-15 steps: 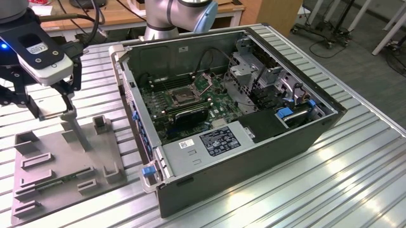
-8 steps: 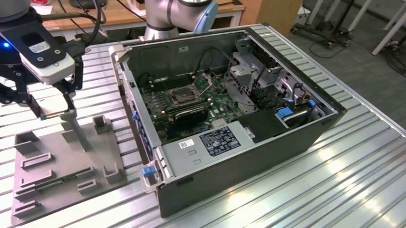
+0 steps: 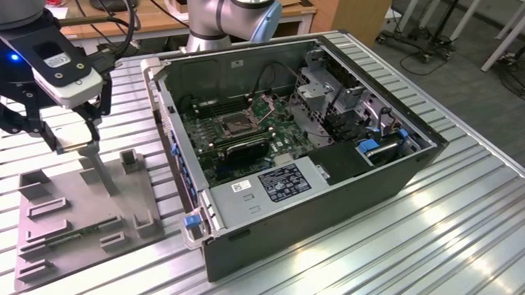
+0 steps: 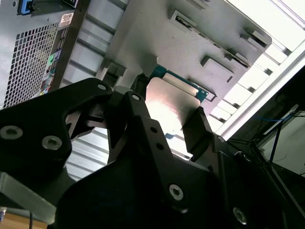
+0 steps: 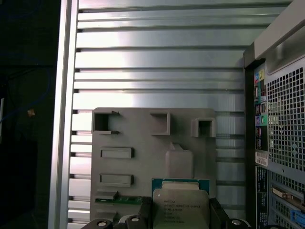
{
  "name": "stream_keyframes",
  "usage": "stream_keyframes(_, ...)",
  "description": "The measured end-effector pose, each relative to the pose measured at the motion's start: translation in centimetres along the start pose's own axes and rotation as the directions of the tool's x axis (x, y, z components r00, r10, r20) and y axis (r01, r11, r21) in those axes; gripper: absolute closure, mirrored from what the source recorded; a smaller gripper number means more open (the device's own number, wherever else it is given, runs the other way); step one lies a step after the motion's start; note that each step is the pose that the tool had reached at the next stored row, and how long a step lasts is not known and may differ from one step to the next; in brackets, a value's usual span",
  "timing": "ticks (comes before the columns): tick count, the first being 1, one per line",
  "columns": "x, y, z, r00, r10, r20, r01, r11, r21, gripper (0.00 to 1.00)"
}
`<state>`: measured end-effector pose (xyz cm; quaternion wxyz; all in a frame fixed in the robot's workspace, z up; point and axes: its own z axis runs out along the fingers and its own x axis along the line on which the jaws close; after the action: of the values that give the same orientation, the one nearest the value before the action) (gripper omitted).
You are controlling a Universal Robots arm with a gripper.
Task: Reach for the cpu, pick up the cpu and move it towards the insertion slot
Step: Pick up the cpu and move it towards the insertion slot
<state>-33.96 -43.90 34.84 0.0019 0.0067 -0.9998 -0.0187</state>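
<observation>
In both wrist views the cpu [image 5: 180, 206], a flat square chip with a silvery top [image 4: 167, 98] and a green rim, sits between my black fingers. My gripper [image 5: 180, 215] [image 4: 167, 113] is shut on it by two opposite edges. It hangs above the grey fixture plate [image 5: 143, 143], right at the top of that plate's tall post. In the exterior view my gripper [image 3: 74, 144] is at the left, over the fixture plate [image 3: 49, 215] and outside the computer case. The insertion slot [image 3: 232, 125], a silver-framed socket with a dark centre, lies on the green board inside the case, well to the exterior view's right of my gripper.
The open computer case [image 3: 385, 178] stands mid-table with its near wall [image 3: 168, 129] between my gripper and the board. A narrow green circuit strip [image 5: 116, 200] lies in the fixture plate, which has raised posts [image 3: 131, 160]. The arm's base [image 3: 221, 24] stands behind the case on the ribbed metal table [image 3: 459, 233].
</observation>
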Motion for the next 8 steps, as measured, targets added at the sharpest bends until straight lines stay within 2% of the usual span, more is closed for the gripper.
stream_keyframes(8,-0.05,0.00,-0.01,1.0000,0.000,-0.0001,0.000,1.0000,0.0001,0.45)
